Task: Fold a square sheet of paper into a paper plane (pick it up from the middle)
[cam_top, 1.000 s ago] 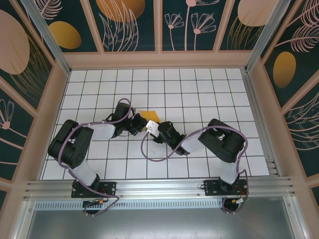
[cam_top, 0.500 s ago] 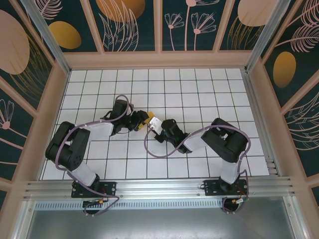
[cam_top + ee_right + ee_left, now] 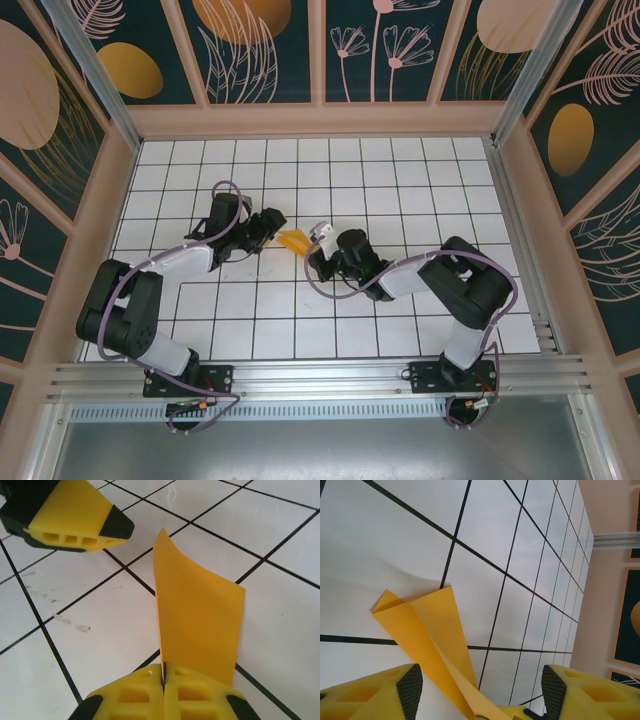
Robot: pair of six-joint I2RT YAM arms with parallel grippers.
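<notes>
We see the creased, folded orange-yellow paper sheet (image 3: 293,241) mid-way across the white gridded counter (image 3: 400,180), right fingers (image 3: 170,690) pinched shut on its end, left fingers (image 3: 268,222) spread wide around it.

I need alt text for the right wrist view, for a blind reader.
The right pincer is shut on a folded orange-yellow paper that rises over white floor tiles. Another yellow finger is at upper left, apart from it.
</notes>
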